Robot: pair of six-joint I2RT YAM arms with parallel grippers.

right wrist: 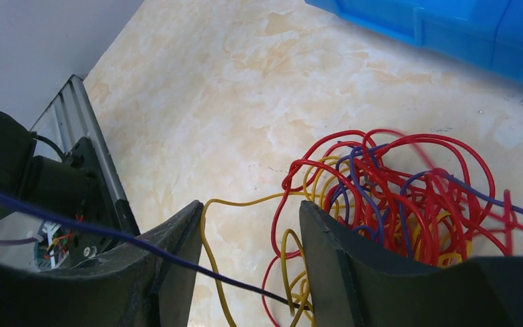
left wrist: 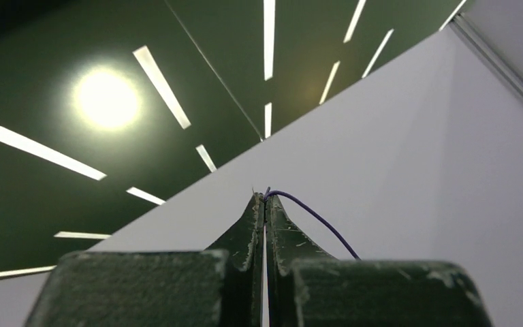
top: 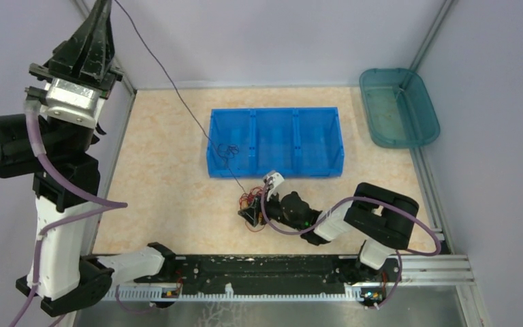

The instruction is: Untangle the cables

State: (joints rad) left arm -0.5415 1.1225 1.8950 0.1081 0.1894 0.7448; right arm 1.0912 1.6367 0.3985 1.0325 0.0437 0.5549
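Robotics lab test cell: left arm (top: 60,238) and right arm (top: 380,219) bolted to an aluminium rail (top: 436,269), plain partition walls (top: 279,41) enclosing a table (top: 163,170), strip lights (left wrist: 162,87) overhead.

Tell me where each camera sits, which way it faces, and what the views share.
Top external: above and behind the bases, looking down on the table; both arms show, left gripper raised, right gripper at the cable tangle.
Left wrist: on the raised arm, facing up at ceiling lights and wall; its shut fingers pinch a dark cable.
Right wrist: low over the table, facing the tangle; its open fingers frame it.
Shared: top and right wrist both show the tangle and blue bin.
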